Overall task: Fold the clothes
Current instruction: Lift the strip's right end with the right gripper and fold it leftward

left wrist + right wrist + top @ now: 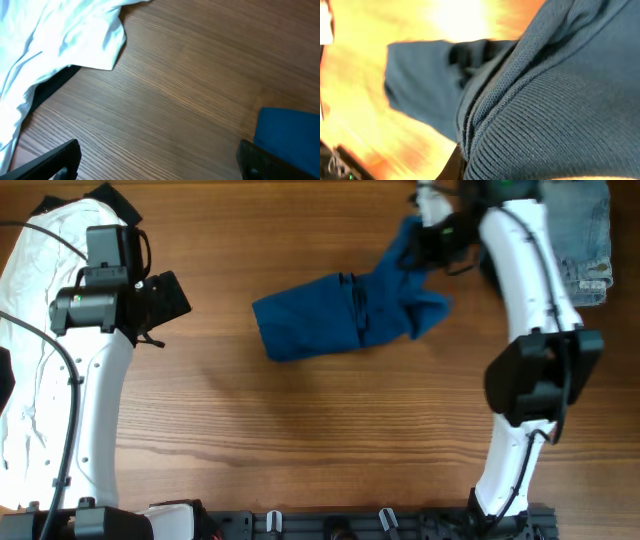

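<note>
The dark-blue shirt (340, 315) lies bunched in the middle of the table, with one end pulled up toward the far right. My right gripper (432, 232) is shut on that raised end. In the right wrist view the ribbed blue fabric (545, 100) fills the right half of the frame and hides most of the gripper (480, 170). A large white garment (30, 380) is spread at the left under my left arm. My left gripper (165, 298) hangs open beside it, and its fingers (50, 162) stand wide apart over bare wood, holding nothing. Pale-blue jeans (590, 240) sit folded at the far right corner.
A black piece of fabric (52, 85) peeks out from under the white garment (60, 35), and another black item (115, 198) lies at the far left. The shirt's near edge (292, 137) shows beside my left gripper's right finger. A black rail (350, 525) runs along the table's front edge.
</note>
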### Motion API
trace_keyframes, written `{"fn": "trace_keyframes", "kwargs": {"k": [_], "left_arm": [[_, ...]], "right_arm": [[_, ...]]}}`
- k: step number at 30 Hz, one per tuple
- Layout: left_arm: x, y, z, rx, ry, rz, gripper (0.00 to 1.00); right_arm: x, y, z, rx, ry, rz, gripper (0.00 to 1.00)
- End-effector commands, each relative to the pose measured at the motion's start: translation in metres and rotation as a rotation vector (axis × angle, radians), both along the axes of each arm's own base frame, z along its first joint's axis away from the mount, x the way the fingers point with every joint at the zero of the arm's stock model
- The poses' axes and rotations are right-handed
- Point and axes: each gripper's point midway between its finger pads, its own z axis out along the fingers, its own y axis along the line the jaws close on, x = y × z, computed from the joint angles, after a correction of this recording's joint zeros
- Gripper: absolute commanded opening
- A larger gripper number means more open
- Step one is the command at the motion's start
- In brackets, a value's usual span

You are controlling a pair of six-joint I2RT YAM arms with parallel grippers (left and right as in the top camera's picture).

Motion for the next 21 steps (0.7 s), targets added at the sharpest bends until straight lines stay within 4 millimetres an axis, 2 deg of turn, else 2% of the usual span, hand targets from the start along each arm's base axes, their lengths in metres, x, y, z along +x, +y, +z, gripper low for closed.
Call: {"fn": "trace_keyframes", "kwargs": {"k": [1,7,11,12,13,15,17,21], "left_arm": [[0.000,0.008,0.014,0.013,-0.041,0.024,1.00],[0.000,0.008,0.014,0.013,-0.041,0.024,1.00],[0.000,0.008,0.014,0.013,-0.041,0.024,1.00],[0.000,0.008,0.014,0.013,-0.040,0.024,1.00],[0.000,0.008,0.014,0.013,-0.040,0.024,1.00],[0.000,0.008,0.014,0.013,-0.040,0.024,1.00],[0.000,0.008,0.014,0.013,-0.041,0.024,1.00],[0.000,0.008,0.014,0.013,-0.040,0.024,1.00]], "right_arm": [[-0.021,0.055,0.015,-0.078,-0.061,0.111,0.04],[-0.052,0.133,0.002,-0.102,-0.113,0.296,0.04],[-0.066,0.162,-0.024,-0.112,-0.082,0.366,0.05],[-0.068,0.165,-0.032,-0.118,-0.067,0.376,0.10],[-0.072,0.170,-0.042,-0.126,-0.046,0.391,0.23],[-0.080,0.178,-0.049,-0.124,-0.036,0.438,0.70],[-0.081,0.181,-0.044,-0.120,-0.055,0.457,0.79],[-0.075,0.173,-0.013,-0.103,-0.114,0.435,0.90]]}}
